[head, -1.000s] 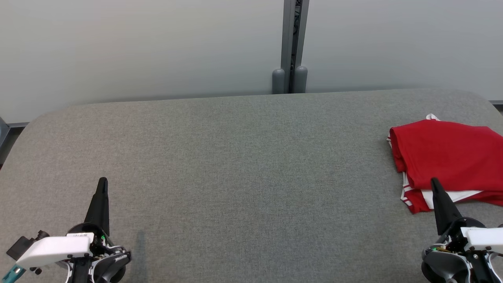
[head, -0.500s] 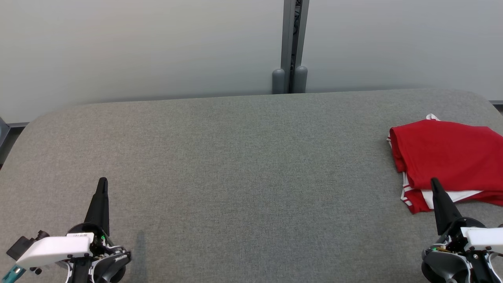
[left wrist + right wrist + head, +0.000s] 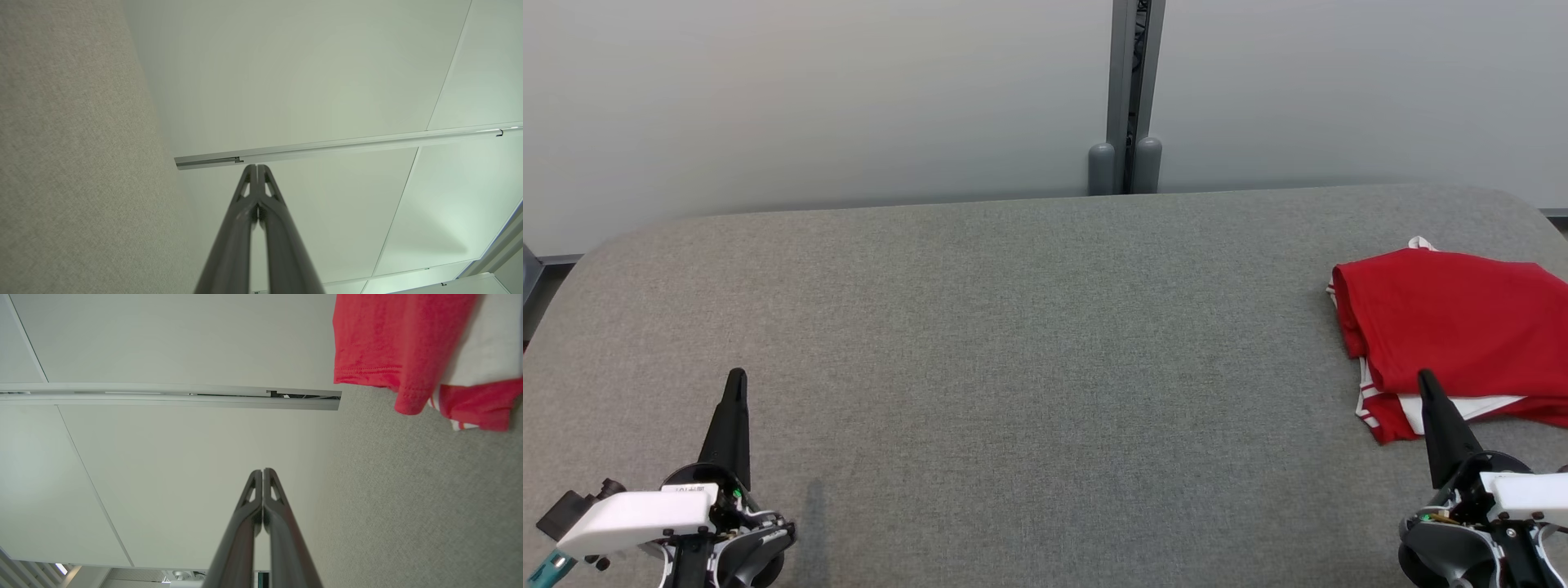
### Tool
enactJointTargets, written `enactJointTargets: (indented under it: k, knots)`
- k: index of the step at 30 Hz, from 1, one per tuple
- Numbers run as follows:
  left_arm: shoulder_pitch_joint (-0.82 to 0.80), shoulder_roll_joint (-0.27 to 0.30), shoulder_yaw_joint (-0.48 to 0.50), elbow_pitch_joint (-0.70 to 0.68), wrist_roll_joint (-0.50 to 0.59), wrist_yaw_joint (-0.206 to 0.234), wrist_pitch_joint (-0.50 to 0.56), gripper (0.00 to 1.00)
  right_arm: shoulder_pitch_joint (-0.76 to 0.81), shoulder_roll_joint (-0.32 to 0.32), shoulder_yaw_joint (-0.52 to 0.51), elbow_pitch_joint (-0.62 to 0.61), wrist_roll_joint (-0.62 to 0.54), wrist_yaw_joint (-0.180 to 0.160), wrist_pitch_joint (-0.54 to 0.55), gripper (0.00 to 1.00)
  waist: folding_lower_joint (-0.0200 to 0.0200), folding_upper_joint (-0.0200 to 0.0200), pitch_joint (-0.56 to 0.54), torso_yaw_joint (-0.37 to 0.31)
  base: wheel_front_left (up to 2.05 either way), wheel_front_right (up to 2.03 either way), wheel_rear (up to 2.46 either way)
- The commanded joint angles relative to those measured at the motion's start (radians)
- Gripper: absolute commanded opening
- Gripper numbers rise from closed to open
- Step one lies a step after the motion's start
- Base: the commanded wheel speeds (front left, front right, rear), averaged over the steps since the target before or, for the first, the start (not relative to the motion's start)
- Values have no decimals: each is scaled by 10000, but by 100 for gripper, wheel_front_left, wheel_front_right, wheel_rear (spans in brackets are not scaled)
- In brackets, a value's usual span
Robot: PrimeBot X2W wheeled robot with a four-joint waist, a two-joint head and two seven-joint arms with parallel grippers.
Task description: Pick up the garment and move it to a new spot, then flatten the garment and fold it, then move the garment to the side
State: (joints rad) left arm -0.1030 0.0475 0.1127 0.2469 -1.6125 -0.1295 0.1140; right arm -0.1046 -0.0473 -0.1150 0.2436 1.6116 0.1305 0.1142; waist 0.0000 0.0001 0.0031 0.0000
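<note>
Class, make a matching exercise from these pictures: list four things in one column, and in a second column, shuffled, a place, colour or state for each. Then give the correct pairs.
Column one
1. garment
2. left gripper
3. right gripper
4. table

Column two
A. grey, fabric-covered
B. shut, lower left of the head view
C. red with white trim, folded, at the right side
D. shut, lower right of the head view, near the red cloth

Pairs: 1-C, 2-B, 3-D, 4-A
</note>
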Motion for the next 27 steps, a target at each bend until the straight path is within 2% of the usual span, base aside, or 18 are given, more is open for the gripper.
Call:
enactJointTargets:
  k: [1,27]
  knots:
    - [-121,52,42,-30,-13,-33,30,0,-82,-41,-3,23,25,4,32,0,0,-1,0,0,0,0,0]
    - [-121,52,41,-31,-12,-33,30,0,-82,-41,-4,23,26,4,31,0,0,-1,0,0,0,0,0]
